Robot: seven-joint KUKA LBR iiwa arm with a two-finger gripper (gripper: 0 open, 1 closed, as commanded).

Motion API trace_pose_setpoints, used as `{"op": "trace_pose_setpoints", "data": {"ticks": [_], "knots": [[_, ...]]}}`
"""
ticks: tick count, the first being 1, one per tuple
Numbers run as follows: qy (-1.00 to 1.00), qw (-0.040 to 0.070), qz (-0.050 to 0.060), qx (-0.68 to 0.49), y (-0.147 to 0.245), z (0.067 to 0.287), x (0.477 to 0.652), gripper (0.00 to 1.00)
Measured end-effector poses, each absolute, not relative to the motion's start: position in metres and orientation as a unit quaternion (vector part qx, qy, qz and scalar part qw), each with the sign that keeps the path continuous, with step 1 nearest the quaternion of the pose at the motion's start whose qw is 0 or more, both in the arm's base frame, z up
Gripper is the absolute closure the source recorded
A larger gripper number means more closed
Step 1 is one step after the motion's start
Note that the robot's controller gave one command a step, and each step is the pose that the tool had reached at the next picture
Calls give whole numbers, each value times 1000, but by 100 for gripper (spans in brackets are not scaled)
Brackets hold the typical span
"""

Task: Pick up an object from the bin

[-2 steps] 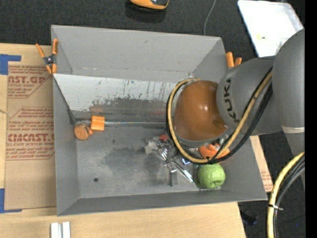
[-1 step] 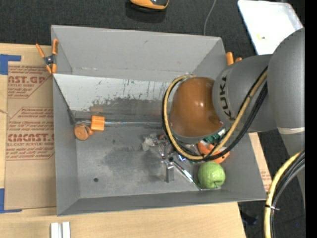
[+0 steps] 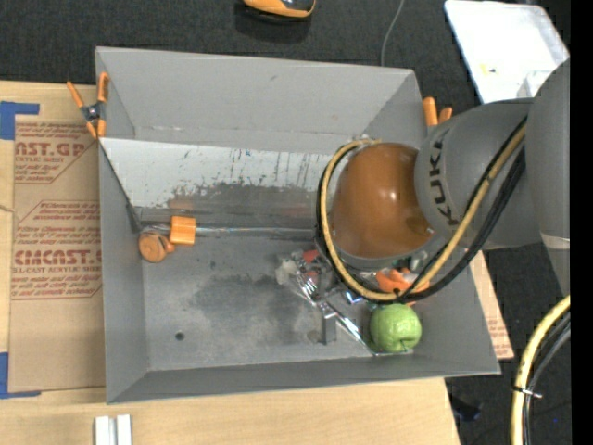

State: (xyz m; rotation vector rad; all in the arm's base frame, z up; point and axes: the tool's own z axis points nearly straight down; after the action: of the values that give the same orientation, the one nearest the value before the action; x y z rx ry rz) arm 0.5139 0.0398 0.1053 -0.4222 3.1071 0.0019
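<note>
My gripper (image 3: 322, 310) pokes out from under the arm's brown dome. It is low over the bin floor, in the front right part of the bin. A green apple (image 3: 396, 329) lies just to its right, against the bin's front right wall and close beside the gripper's metal parts. I see nothing held in the gripper. Far off at the left, where the back slope meets the floor, lie a dull orange round piece (image 3: 152, 246) and a bright orange block (image 3: 182, 230), touching or nearly so.
The arm reaches in from the right, and its dome and yellow-black cables cover the bin's right rear part. The sloped back wall rises behind the gripper. Bare scuffed floor stretches between the gripper and the orange pieces.
</note>
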Motion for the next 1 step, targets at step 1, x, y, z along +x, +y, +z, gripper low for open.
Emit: {"op": "trace_pose_setpoints", "data": {"ticks": [1], "knots": [[969,5,1,-248,42,93,539,0]]}}
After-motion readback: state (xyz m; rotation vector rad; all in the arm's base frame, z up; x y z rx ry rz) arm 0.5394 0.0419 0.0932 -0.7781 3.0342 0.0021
